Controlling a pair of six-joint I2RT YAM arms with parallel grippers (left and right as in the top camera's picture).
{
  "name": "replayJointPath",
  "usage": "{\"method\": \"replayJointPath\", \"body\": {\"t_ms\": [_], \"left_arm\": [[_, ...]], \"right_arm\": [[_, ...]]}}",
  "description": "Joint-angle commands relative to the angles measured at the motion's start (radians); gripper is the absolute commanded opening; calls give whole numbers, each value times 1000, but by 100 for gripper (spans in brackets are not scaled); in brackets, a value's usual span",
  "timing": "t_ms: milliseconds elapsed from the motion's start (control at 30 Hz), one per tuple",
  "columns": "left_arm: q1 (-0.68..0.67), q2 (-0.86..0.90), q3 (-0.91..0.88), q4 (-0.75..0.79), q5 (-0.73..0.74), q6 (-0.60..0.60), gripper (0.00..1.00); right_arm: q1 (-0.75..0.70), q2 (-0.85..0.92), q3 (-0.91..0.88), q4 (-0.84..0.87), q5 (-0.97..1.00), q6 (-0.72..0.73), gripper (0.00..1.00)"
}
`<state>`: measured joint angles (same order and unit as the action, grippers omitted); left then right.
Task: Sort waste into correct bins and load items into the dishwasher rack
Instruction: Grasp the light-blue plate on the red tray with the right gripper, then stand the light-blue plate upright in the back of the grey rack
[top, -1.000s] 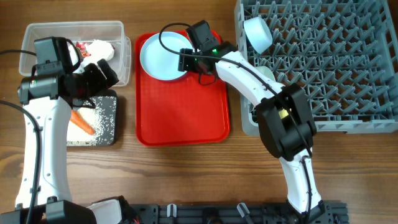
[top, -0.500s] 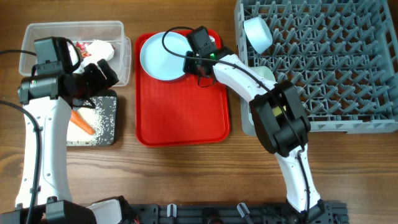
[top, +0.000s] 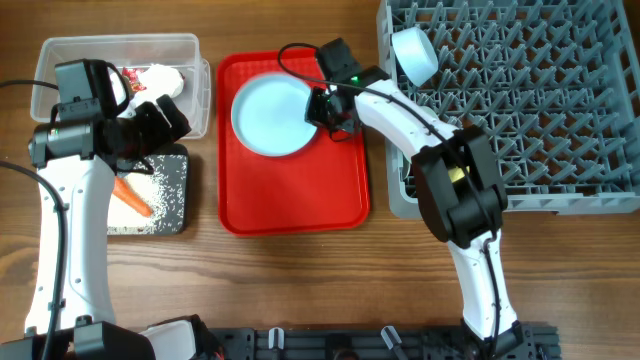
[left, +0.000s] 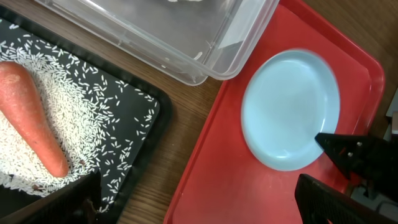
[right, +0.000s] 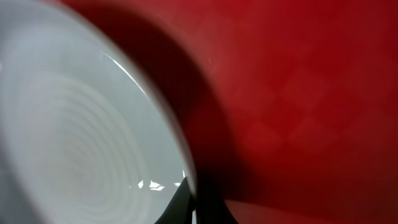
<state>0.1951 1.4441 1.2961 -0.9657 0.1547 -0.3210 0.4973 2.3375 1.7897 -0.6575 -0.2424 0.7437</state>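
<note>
shifted toward me since a second ago, the plate (top: 270, 115) sits pinched at its stiff, slick rim in my right end effector (top: 322, 108).

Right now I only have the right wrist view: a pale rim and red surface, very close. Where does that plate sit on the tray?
Observer: The pale blue plate lies flat in the far half of the red tray, with the right gripper shut on its right rim.
Operator: Anything loaded in the rack?
Observer: One pale bowl stands tilted among the pegs at the far left corner of the grey rack.
Operator: And the left arm?
Observer: The left gripper hangs open and empty near the clear tub, over the black tray holding the carrot and rice.
</note>
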Motion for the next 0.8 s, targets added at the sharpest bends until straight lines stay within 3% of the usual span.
{"method": "replayJointPath", "body": {"t_ms": [0,267,433,767], "left_arm": [[5,9,5,0,9,-9,100],[5,9,5,0,9,-9,100],[5,9,5,0,9,-9,100],[5,9,5,0,9,-9,100]], "right_arm": [[-8,34,-13,-84,-50,-39,5],[-11,27,12,-136,-43,-80,4],[-24,-45,13,-126,-24,-221,4],[-28,-343,13,-166,317,-378,4]]}}
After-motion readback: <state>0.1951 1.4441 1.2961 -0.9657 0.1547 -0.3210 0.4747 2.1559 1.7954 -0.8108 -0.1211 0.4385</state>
